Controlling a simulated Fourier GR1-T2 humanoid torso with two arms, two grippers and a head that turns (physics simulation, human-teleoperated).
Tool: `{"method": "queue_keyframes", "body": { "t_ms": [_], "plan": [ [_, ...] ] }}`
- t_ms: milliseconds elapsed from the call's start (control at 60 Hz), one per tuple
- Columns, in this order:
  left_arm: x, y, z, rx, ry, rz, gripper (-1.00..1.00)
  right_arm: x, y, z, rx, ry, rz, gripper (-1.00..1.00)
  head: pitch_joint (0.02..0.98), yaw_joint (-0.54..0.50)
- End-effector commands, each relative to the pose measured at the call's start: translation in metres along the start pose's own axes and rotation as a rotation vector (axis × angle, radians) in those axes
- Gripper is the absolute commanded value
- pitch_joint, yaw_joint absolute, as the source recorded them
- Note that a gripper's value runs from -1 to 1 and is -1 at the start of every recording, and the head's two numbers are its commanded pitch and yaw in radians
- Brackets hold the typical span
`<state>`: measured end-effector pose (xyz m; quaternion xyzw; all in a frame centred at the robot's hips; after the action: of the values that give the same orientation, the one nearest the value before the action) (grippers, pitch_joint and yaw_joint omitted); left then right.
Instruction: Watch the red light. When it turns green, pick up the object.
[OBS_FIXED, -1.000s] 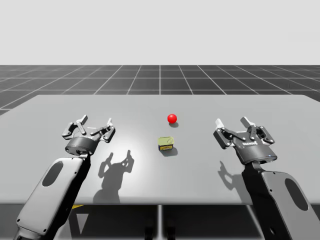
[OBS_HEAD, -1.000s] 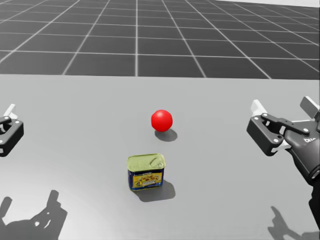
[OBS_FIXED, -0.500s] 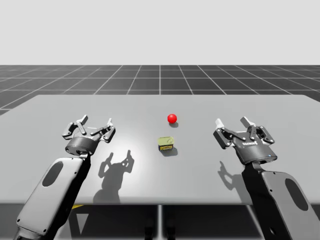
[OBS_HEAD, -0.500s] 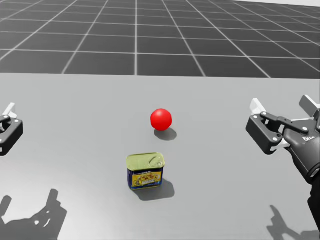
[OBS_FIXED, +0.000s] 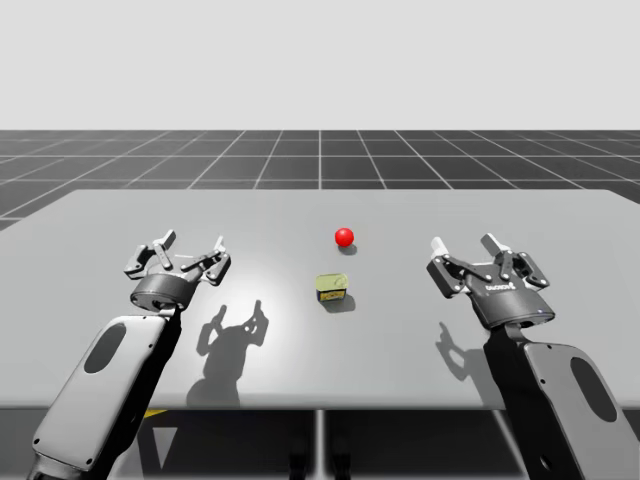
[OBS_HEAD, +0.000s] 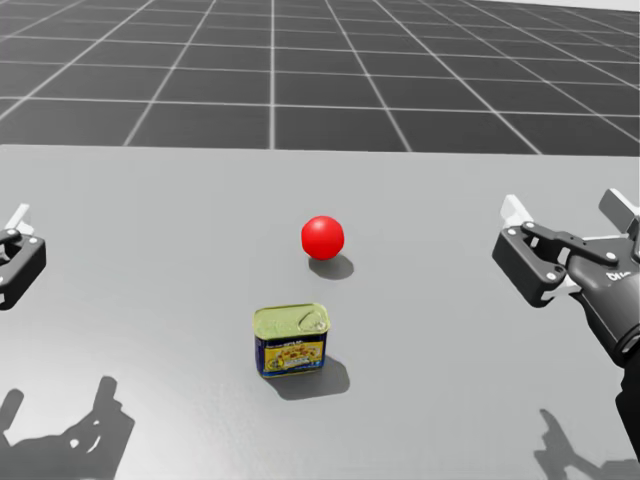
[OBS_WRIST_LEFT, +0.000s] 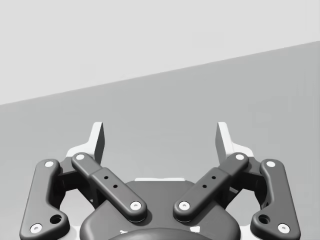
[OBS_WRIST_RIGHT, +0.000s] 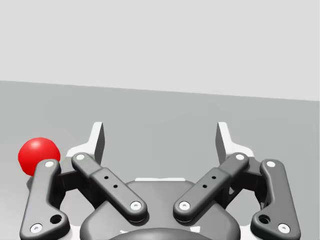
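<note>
A red ball light rests on the grey table, beyond a small rectangular can with a yellow-green lid and blue-and-yellow sides. My left gripper hovers open, well to the left of the can, with nothing between its fingers. My right gripper hovers open on the can's right, also holding nothing. Beside the right gripper's finger the red light is in sight.
The table's front edge runs beneath my arms. A dark gridded floor lies beyond the table's far edge. Bare grey surface surrounds the can and the light.
</note>
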<state>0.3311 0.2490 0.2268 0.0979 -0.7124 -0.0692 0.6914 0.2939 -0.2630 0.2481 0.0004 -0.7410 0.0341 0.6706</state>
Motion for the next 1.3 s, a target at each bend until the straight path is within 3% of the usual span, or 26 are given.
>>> {"method": "queue_keyframes", "body": {
  "t_ms": [17,1300],
  "plan": [
    [0.0001,0.0003,-0.0004,0.000,0.000,0.000,-1.00,0.0002,-0.0003,0.0000,0.000,0.001,-0.003,-1.00,0.629,-0.10],
    [-0.0004,0.0000,-0.0006,-0.006,0.007,-0.004,-1.00,0.0004,-0.0006,0.0000,0.001,0.001,-0.002,-1.00,0.637,-0.10]
  ]
}}
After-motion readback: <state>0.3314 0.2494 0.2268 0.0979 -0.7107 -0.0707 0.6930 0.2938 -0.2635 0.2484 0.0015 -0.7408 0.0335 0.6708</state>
